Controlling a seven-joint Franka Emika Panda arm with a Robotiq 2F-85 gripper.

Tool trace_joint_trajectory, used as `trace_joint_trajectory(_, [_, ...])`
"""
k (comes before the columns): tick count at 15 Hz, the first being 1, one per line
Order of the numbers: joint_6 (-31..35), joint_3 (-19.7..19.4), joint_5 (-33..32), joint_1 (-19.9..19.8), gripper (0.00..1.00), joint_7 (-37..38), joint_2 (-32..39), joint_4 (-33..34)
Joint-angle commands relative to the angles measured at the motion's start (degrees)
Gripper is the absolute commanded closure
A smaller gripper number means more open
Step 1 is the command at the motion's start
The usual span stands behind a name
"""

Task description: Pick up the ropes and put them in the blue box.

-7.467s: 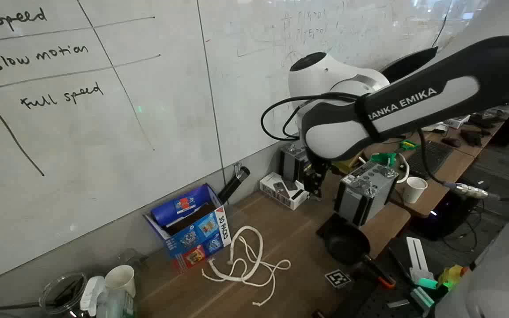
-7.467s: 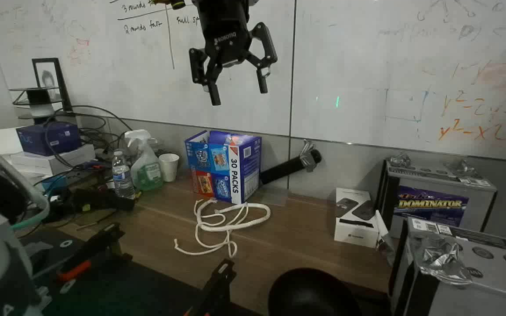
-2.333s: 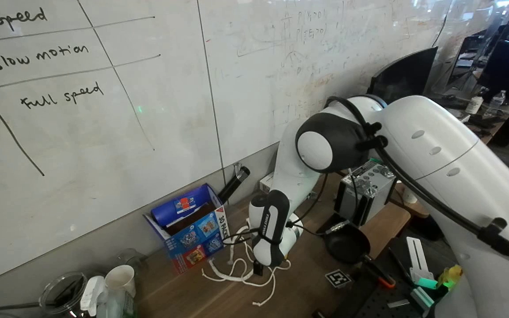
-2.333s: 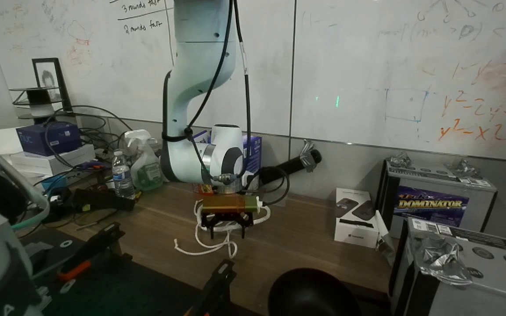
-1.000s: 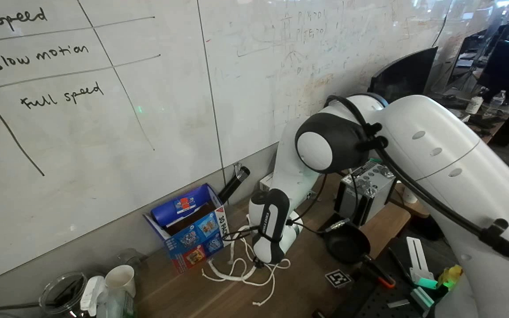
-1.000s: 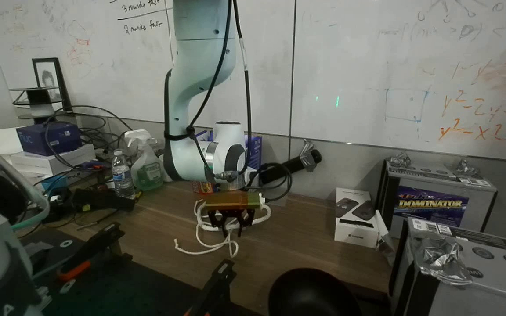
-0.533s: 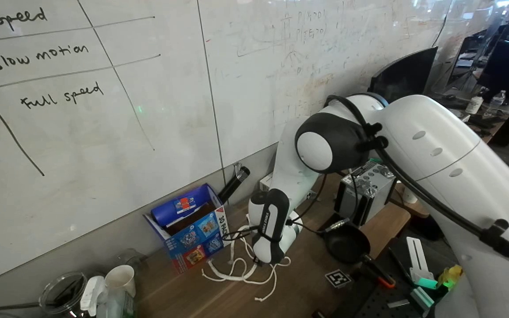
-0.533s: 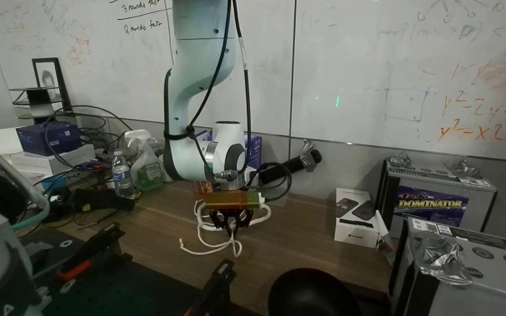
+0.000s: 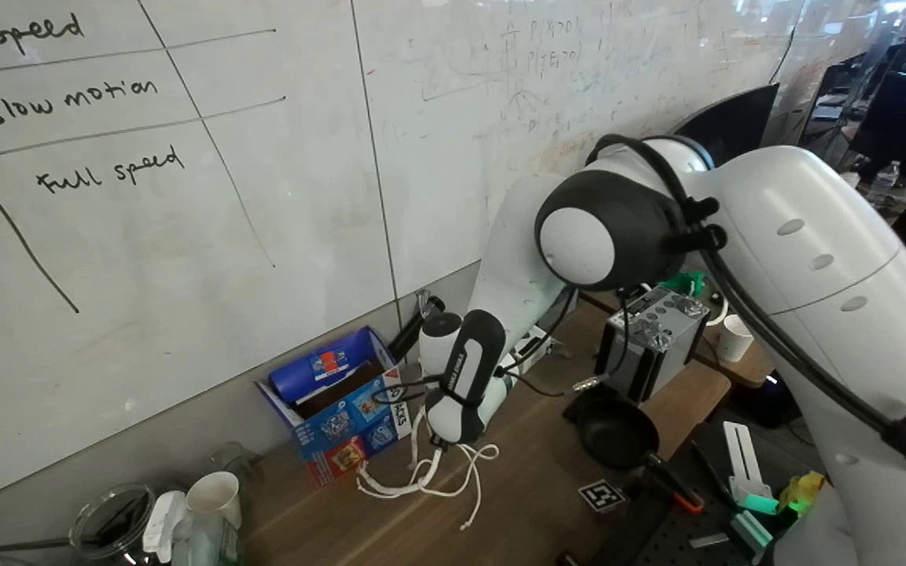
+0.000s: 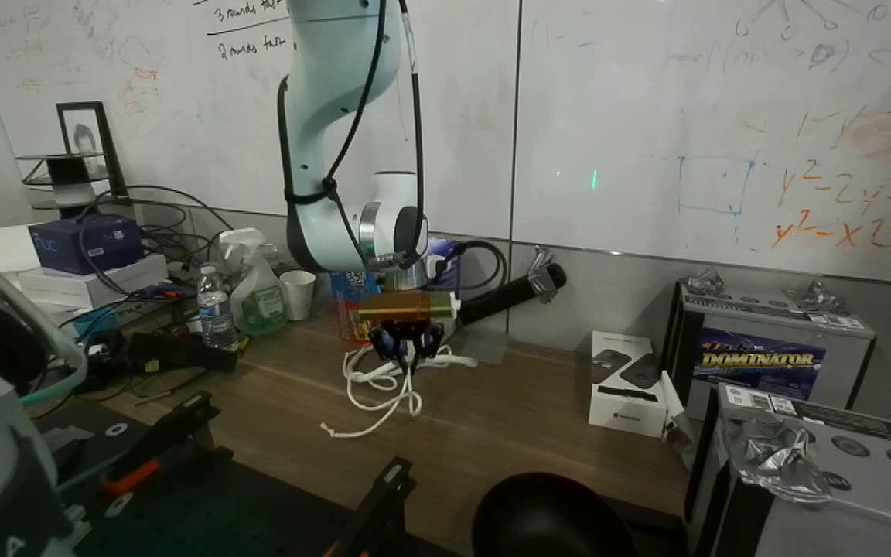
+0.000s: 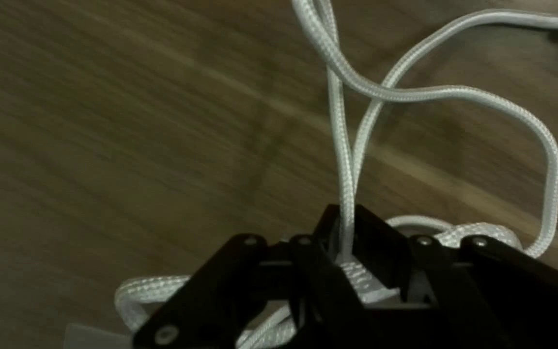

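Note:
White ropes [image 11: 458, 92] run up between the fingertips of my gripper [image 11: 346, 215] in the wrist view, with its jaws closed around a thin strand and a thicker braided piece. An exterior view shows the gripper [image 10: 408, 365] just above the wooden table, part of the ropes [image 10: 368, 433] raised with it. Other loops and a loose end still trail low over the table. The blue box [image 9: 335, 428], printed with snack pictures and open at the top, stands against the wall right beside the ropes [image 9: 398, 492]. My arm hides much of that box in an exterior view.
A black tube [image 10: 511, 298] leans beside the box. A paper cup [image 10: 297, 294], spray bottle [image 10: 258, 302] and water bottle [image 10: 216, 313] stand along the wall. A black pan [image 9: 618, 432], white phone box [image 10: 627, 383] and grey battery [image 9: 650, 342] occupy the opposite side.
My gripper has closed on the ropes, then risen and shifted toward the blue box. The held strands lifted with it, and the loose end slid along the table.

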Motion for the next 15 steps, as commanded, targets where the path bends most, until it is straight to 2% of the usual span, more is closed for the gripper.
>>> trace_joint_trajectory(1, [-9.66,1.39,0.45,-0.03,0.95,1.67,-10.76,-1.43])
trace_joint_trajectory(6, [-19.08,3.19,1.87,0.37,0.95,5.39,-22.94,-0.25])
trace_joint_trajectory(9, [-22.20,4.00,2.41,1.14,0.95,8.33,-27.50,2.02])
trace_joint_trajectory(12, [-23.11,4.75,2.49,2.07,0.95,11.32,-29.86,4.89])
trace_joint_trajectory(15, [-22.79,4.75,1.34,3.66,0.95,14.87,-29.23,8.93])
